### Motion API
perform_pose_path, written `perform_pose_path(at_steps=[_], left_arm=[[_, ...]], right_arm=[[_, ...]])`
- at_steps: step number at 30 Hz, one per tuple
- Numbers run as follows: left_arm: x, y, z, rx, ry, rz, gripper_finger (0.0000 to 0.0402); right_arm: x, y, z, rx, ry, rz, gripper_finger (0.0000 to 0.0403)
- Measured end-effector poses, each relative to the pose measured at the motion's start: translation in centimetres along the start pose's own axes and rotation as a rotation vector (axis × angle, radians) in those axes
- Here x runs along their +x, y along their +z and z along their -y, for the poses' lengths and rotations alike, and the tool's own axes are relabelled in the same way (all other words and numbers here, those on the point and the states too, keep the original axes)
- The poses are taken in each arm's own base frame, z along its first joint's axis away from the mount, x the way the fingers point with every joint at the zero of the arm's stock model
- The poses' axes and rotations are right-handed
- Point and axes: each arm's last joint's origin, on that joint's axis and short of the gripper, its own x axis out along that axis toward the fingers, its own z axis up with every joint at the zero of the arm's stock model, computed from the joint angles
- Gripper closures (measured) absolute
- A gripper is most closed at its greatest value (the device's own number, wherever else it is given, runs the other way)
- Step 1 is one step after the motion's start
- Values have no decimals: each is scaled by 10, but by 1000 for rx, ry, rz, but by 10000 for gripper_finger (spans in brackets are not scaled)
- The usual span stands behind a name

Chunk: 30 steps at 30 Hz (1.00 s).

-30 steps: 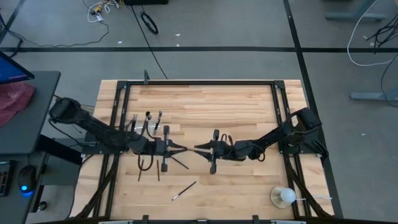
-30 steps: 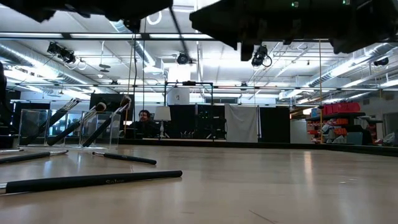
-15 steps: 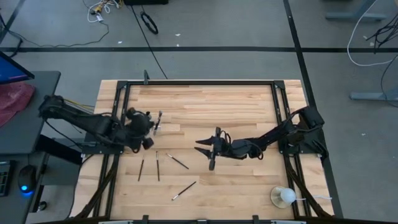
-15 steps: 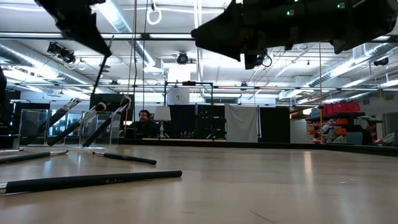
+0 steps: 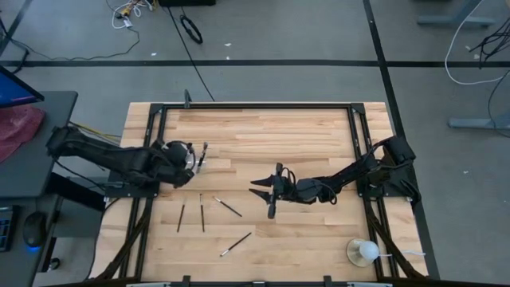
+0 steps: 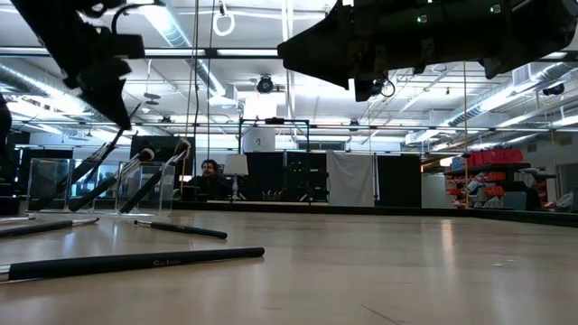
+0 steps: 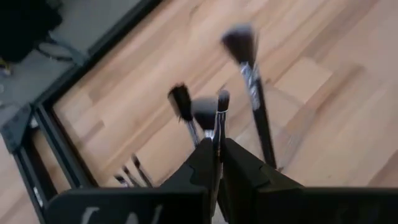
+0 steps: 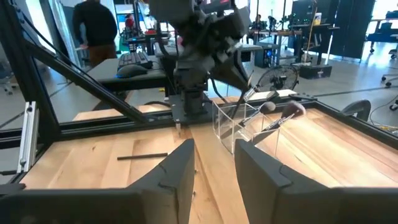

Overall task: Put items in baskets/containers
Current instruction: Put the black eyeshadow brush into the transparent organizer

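- left gripper [image 5: 190, 159] near table's [image 5: 303, 131] left edge, jaws pinching a brush [image 7: 219, 127] over the clear holder [image 8: 239, 122]
- four loose brushes [image 5: 201, 213] on bare near-left table
- right gripper [image 5: 256, 188] mid-table, jaws spread, holding nothing

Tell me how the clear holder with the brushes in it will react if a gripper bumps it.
The clear holder looks thin-walled and light, so it would probably slide on the smooth wooden table. The brushes inside lean out past its rim, so it may tip toward them. The left gripper, shut on a brush, is lowering it close above.
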Motion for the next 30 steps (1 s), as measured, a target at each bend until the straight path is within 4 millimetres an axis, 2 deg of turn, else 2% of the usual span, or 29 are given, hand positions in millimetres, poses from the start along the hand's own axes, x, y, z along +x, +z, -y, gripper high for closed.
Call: perform_pose_path(at_steps=[6, 18, 30], left_arm=[[12, -8, -2, -23, 11, -53, 372], [18, -7, -3, -77, 7, -83, 359], [23, -4, -8, -120, 39, -104, 299]], right_arm=[[0, 0, 0, 0, 0, 1, 289], [0, 0, 0, 0, 0, 2, 289], [0, 0, 0, 0, 0, 2, 289]])
